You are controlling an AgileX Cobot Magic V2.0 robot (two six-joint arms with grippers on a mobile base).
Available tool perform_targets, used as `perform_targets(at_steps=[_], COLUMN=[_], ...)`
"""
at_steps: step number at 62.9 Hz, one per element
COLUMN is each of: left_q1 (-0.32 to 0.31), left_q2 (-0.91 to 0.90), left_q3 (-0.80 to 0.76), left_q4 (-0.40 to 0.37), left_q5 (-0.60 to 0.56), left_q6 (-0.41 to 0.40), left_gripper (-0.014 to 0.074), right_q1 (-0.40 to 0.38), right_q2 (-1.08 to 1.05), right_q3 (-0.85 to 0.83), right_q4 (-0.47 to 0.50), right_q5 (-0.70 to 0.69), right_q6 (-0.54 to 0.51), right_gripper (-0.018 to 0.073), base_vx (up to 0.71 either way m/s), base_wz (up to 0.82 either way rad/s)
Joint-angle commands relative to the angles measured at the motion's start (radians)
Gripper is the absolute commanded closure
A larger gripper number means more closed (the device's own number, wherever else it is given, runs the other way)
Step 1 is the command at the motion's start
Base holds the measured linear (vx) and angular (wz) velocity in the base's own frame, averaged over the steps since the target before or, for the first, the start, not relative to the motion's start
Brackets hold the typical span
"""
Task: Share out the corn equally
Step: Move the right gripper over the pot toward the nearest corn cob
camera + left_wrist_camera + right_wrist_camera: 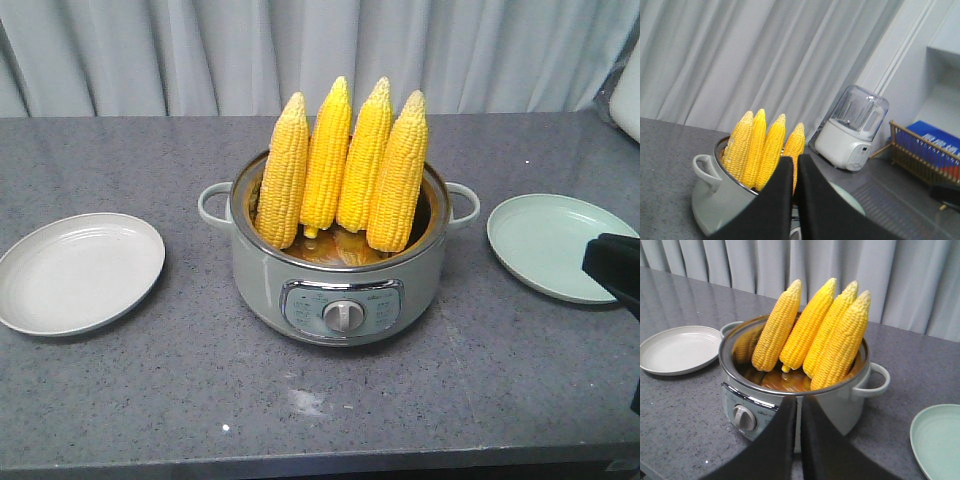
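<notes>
Corn bases hidden inside pot, right gripper edge-cropped

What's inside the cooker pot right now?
Four corn cobs stand tips-up in the cooker pot, side by side. The pot floor beneath them is mostly hidden by cobs and rim.

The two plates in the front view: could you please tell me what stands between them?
The cooker, holding four corn cobs on end, stands between the white plate and the green plate; the front view shows this.
</notes>
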State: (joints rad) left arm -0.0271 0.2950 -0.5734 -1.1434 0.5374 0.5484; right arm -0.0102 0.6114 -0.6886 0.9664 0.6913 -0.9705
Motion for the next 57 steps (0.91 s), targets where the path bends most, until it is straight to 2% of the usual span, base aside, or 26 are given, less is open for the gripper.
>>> perform_targets(at_steps=[1, 8, 20, 27, 31, 37, 42, 57], left_q1=[0.000, 0.000, 0.000, 0.000, 0.000, 0.000, 0.000, 0.000], left_q2=[0.111, 0.229, 0.364, 0.398, 0.403, 0.405, 0.405, 0.405], left_q3=[-0.090, -0.173, -0.254, -0.257, -0.257, -0.257, -0.257, -0.257], left_q4=[-0.029, -0.029, -0.032, -0.048, -0.048, -0.050, -0.050, -0.055], left_q5=[-0.004, 0.052, 0.072, 0.071, 0.071, 0.071, 0.071, 0.087], left_q6=[0.096, 0.134, 0.133, 0.133, 0.133, 0.133, 0.133, 0.133], left_gripper=[0.0526, 0.0412, 0.0143, 0.0054, 0.0036, 0.0038, 0.0038, 0.0038], right_q1=[-0.005, -0.005, -0.006, -0.006, -0.006, -0.006, -0.006, -0.005], right_q2=[0.027, 0.030, 0.030, 0.030, 0.030, 0.031, 0.082, 0.449], right_q3=[-0.035, -0.035, -0.033, -0.033, -0.033, -0.039, -0.078, -0.388], right_q4=[0.109, 0.144, 0.163, 0.173, 0.177, 0.226, 0.228, 0.227], right_q5=[-0.038, -0.046, -0.056, -0.112, -0.142, -0.162, -0.152, -0.076], right_q6=[-0.081, -0.099, -0.092, -0.092, -0.092, -0.094, -0.090, -0.082], right_gripper=[0.0468, 0.0354, 0.0062, -0.0079, -0.0104, -0.0097, -0.0091, -0.0088], base_vx=[0.00, 0.00, 0.00, 0.00, 0.00, 0.00, 0.00, 0.00], base_wz=[0.00, 0.00, 0.00, 0.00, 0.00, 0.00, 0.00, 0.00])
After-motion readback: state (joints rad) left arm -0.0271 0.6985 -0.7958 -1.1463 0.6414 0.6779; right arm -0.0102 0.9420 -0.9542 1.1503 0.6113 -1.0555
